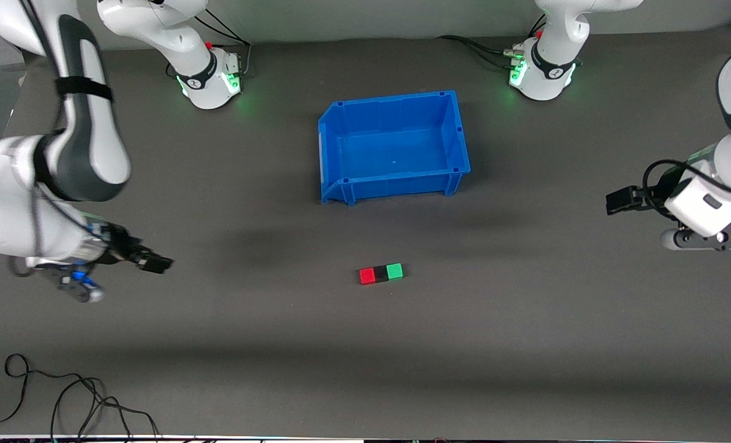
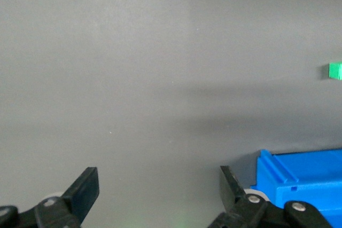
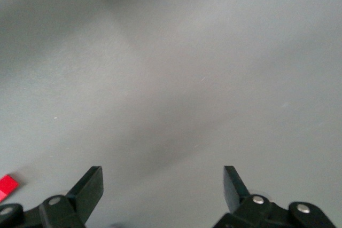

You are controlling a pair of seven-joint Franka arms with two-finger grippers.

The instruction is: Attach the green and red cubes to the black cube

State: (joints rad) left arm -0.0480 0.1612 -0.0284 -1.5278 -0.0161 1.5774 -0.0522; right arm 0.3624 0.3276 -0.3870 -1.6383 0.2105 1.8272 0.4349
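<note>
The red cube [image 1: 367,275], the black cube [image 1: 381,274] and the green cube [image 1: 394,271] lie touching in one row on the dark table, black in the middle, nearer to the front camera than the blue bin [image 1: 396,183]. My right gripper [image 1: 154,264] is open and empty, high over the table toward the right arm's end. Its wrist view shows open jaws [image 3: 162,185] and an edge of the red cube [image 3: 6,188]. My left gripper [image 1: 619,200] is open and empty toward the left arm's end. Its wrist view shows open jaws [image 2: 158,190], the green cube [image 2: 335,71] and the bin's corner [image 2: 304,177].
The blue bin is empty and stands mid-table between the cubes and the arm bases. Loose black cables [image 1: 64,400] lie at the table's near edge toward the right arm's end. Both arms are well apart from the cubes.
</note>
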